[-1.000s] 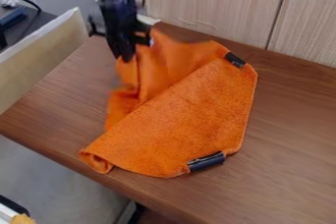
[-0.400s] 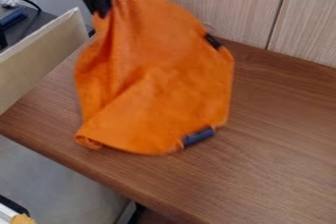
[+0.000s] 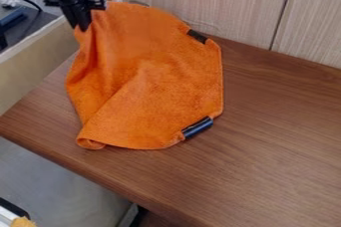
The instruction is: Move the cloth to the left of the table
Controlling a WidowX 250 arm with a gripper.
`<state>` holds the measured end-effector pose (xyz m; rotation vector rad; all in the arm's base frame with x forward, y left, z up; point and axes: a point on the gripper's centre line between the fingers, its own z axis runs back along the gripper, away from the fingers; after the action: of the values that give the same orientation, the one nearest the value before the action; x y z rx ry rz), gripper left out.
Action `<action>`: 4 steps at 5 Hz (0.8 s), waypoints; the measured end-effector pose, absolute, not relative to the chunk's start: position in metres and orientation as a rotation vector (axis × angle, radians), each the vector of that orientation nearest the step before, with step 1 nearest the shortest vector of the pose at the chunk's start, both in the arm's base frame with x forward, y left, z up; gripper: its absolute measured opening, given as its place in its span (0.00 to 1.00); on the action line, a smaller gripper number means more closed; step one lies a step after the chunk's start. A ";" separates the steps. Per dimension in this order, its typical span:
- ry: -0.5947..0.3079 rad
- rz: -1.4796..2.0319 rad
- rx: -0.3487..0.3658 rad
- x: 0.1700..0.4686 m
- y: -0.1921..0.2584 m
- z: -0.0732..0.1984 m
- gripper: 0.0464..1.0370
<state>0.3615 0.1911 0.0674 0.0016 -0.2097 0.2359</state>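
Observation:
At the upper left of the camera view, the black gripper (image 3: 83, 26) hangs over the table's far left corner, shut on the top left corner of the orange cloth (image 3: 150, 84). From there the cloth drapes down in folds, its upper part raised and its lower edge on the brown wooden table (image 3: 273, 146). A black tag sits on its upper right edge, and a dark blue one on its lower right corner. The lower left corner is curled over.
A wood-panelled wall (image 3: 220, 7) runs along the table's back edge. Beside the left edge stands a pale board (image 3: 33, 64). A dark surface with a blue object lies beyond it.
The gripper has gone up and to the left, then down a little, with the cloth's corner in it. The cloth has lifted, partly unfolded and shifted left and back.

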 end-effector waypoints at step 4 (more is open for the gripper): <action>-0.073 0.380 -0.069 0.322 0.214 0.018 0.28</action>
<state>0.3215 0.2143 0.0178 -0.0691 -0.0726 0.3802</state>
